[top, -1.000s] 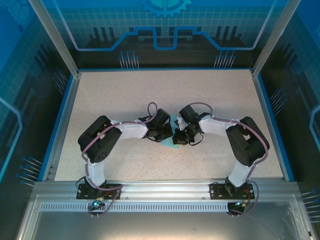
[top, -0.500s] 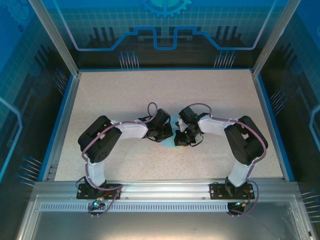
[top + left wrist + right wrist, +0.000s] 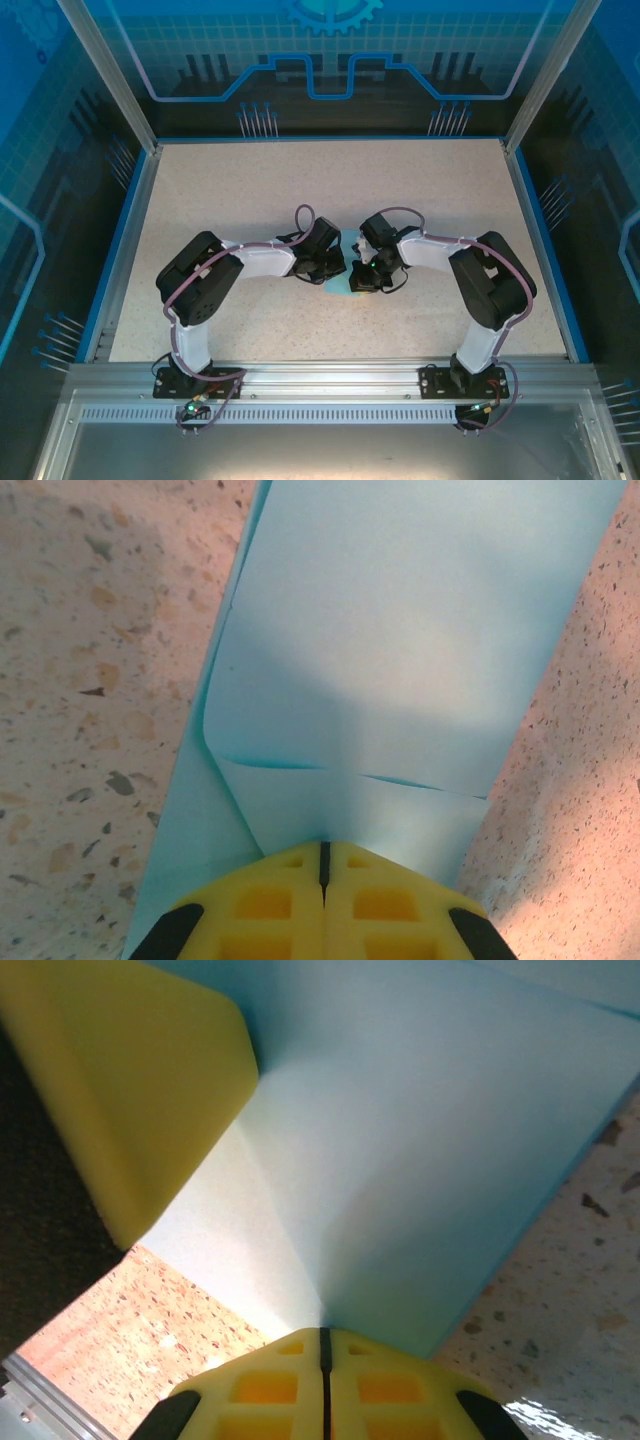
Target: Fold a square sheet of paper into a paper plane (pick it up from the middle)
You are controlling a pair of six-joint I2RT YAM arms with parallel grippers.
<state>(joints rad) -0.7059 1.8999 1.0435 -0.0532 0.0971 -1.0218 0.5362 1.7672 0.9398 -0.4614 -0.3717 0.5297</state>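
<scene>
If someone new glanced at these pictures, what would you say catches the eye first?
The light-blue paper, folded over itself, sits in the middle of the speckled table. The yellow-tipped left tool and right tool meet there, each shut on an edge of it.

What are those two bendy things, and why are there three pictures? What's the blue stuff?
Those are robot arms, a left arm and a right arm, bolted to a speckled table. One picture looks down from above. The other two come from little cameras on the wrists. The yellow tips are each arm's pinching hand, called an end effector. The left end effector and right end effector are both shut on light-blue paper with folds in it.
</scene>
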